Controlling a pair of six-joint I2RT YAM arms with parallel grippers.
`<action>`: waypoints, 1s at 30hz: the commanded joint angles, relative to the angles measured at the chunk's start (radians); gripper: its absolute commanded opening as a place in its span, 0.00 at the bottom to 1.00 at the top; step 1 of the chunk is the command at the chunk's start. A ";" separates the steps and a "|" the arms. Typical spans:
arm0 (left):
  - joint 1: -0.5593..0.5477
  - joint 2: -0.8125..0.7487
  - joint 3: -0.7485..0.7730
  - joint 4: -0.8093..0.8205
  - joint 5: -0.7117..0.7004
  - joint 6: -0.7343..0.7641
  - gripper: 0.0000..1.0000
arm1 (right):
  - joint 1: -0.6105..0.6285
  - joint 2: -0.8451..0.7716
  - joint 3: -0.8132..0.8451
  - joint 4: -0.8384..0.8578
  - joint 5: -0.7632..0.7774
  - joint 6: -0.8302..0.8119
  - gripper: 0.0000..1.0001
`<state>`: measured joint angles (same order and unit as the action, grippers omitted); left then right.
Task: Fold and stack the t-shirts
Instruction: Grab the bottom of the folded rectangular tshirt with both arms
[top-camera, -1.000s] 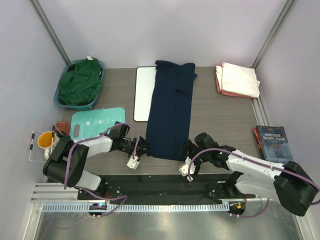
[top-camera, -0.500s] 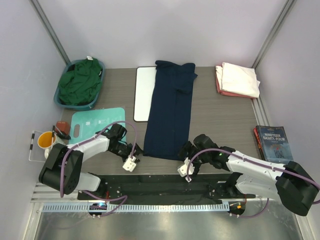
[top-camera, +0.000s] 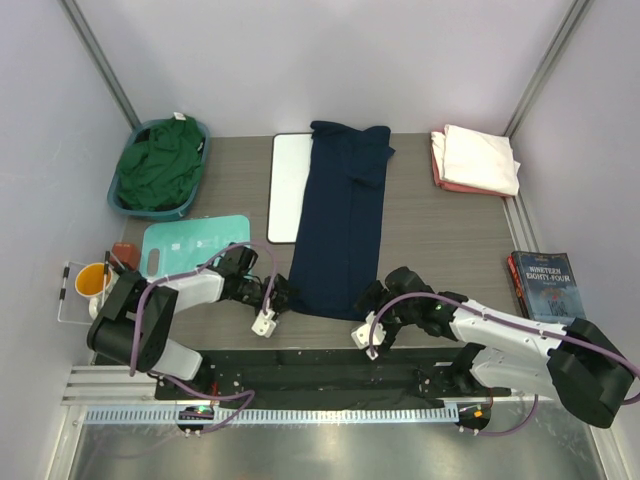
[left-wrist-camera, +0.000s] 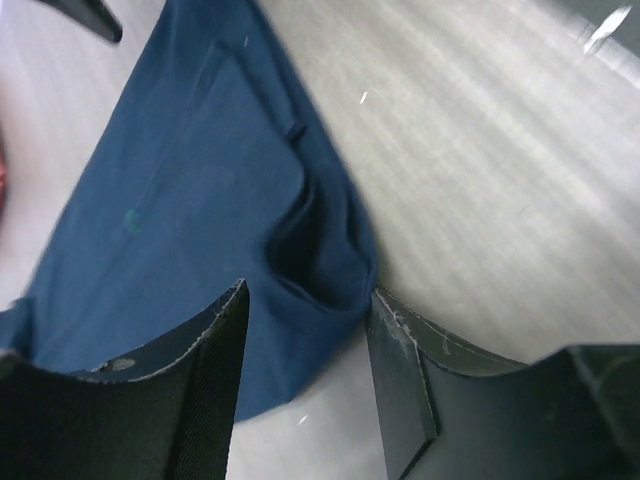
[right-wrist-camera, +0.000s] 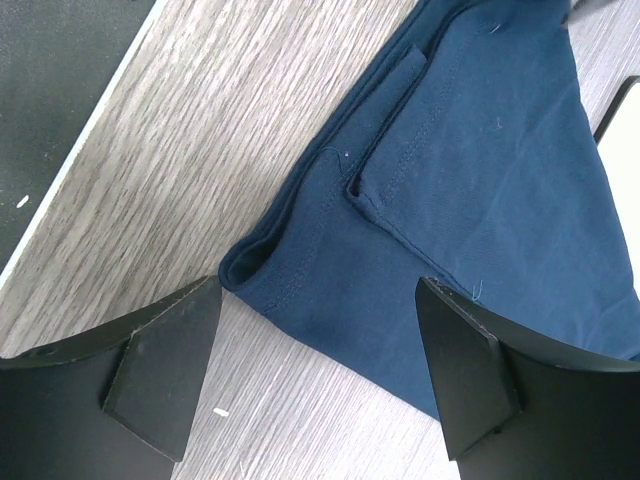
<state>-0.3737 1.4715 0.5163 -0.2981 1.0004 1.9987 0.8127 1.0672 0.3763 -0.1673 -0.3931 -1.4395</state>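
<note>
The dark navy t-shirt (top-camera: 340, 220) lies in a long folded strip down the middle of the table. My left gripper (top-camera: 283, 295) is open at its near-left corner. In the left wrist view that corner (left-wrist-camera: 300, 270) sits between the open fingers (left-wrist-camera: 205, 395), midway at the gripper (left-wrist-camera: 305, 375). My right gripper (top-camera: 368, 297) is open at the near-right corner. The right wrist view shows the hem (right-wrist-camera: 330, 300) between its wide-open jaws (right-wrist-camera: 315, 370). The dark green t-shirt (top-camera: 160, 165) lies crumpled in a basket. The cream-white t-shirt (top-camera: 482, 158) lies folded on the salmon-pink t-shirt (top-camera: 437, 160) at the back right.
The teal basket (top-camera: 121, 205) stands at the back left. A white board (top-camera: 288, 185) lies partly under the navy shirt's left side. A teal mat (top-camera: 190, 245), an orange cup (top-camera: 92, 280) and a book (top-camera: 545, 285) lie near the table's sides.
My left gripper drew back to the left half a second ago and has returned to the shirt's near-left corner. My right gripper has edged slightly left along the near hem.
</note>
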 joint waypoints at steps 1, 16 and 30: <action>0.002 -0.042 -0.061 0.097 -0.210 0.411 0.51 | 0.008 0.008 -0.005 -0.087 0.011 0.034 0.86; 0.002 -0.063 -0.093 0.063 -0.197 0.411 0.51 | 0.008 0.076 0.004 -0.038 0.016 0.031 0.84; 0.002 -0.114 -0.053 -0.202 -0.120 0.509 0.34 | 0.009 0.100 0.049 -0.104 0.019 0.044 0.59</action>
<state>-0.3717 1.3777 0.4709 -0.3000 0.8848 2.0060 0.8165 1.1355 0.4084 -0.1432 -0.3901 -1.4086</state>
